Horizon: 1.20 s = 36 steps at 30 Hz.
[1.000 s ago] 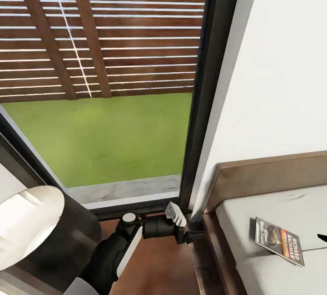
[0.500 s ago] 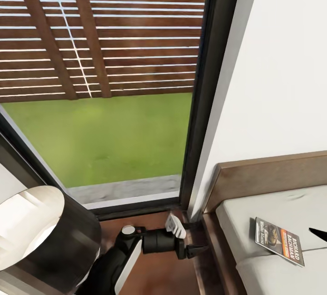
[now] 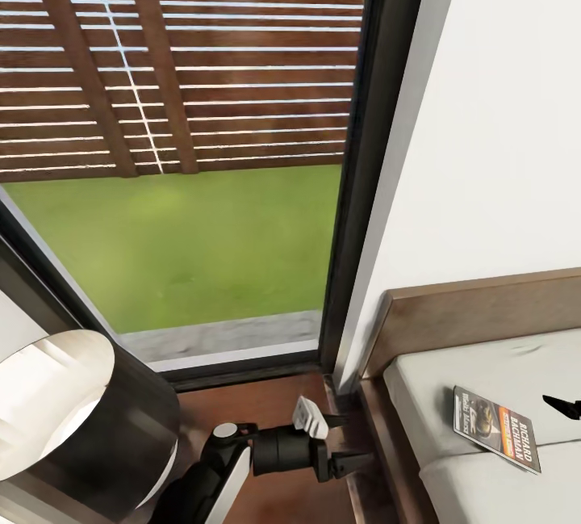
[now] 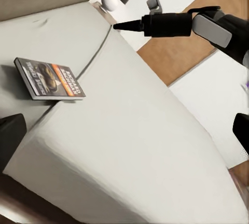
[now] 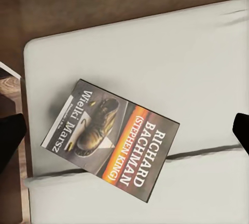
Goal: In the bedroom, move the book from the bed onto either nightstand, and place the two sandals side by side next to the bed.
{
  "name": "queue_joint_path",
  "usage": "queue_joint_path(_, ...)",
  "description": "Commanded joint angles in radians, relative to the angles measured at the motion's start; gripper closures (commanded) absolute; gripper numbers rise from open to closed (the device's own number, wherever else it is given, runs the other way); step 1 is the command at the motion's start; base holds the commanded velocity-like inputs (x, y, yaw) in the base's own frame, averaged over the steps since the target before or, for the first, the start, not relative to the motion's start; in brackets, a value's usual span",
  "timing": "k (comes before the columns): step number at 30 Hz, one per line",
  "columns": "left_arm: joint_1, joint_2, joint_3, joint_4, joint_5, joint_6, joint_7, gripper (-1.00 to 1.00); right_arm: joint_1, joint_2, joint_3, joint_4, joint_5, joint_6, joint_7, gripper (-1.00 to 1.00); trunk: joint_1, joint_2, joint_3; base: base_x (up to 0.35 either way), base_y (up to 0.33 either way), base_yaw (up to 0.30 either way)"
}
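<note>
The book lies flat on the pale mattress of the bed, close to the headboard; its cover reads "RICHARD BACHMAN". My right gripper hovers open over the book, one finger on each side and clear of it; its dark tip shows at the head view's right edge. My left gripper is open beside the bed frame, facing the book and the right gripper. A glossy reddish-brown surface lies under the left arm; I cannot tell if it is the nightstand. The sandals are out of view.
A tall dark-framed window looks onto grass and a slatted wooden fence. A lamp with a black shade stands at the near left, close to my left arm. The white wall rises behind the brown headboard.
My left arm has drawn nearer to me and slightly right along the bed frame. The right gripper's tip has crept a little further up over the mattress. The book has not moved.
</note>
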<state>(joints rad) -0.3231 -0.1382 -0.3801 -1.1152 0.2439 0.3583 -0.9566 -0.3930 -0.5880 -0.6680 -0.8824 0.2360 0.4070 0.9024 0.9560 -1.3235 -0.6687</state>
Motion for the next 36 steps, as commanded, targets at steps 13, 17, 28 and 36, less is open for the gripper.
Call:
queue_joint_path(13,-0.001,0.000,-0.001,0.000,0.014,0.010,-0.001,-1.00,-0.001,0.001,-0.003,-0.001,0.006,0.006,0.006,-1.00,0.000,-0.001,-0.001,0.000,0.000,0.000)
queue_joint_path(17,-0.001,0.000,-0.001,0.000,0.014,0.010,-0.001,-1.00,-0.001,0.001,-0.004,-0.001,0.006,0.006,0.006,-1.00,0.000,-0.001,-0.001,0.000,0.000,0.000)
queue_joint_path(28,-0.001,0.000,-0.001,0.000,0.014,0.010,-0.001,-1.00,-0.001,-0.001,-0.007,0.002,-0.106,0.007,0.002,-1.00,0.000,-0.001,-0.001,0.000,0.000,0.000)
queue_joint_path(36,-0.001,0.000,-0.002,0.000,0.014,0.010,-0.001,-1.00,-0.002,-0.002,-0.007,0.033,-0.171,0.014,-0.031,-1.00,0.000,-0.001,-0.001,0.000,0.000,0.000)
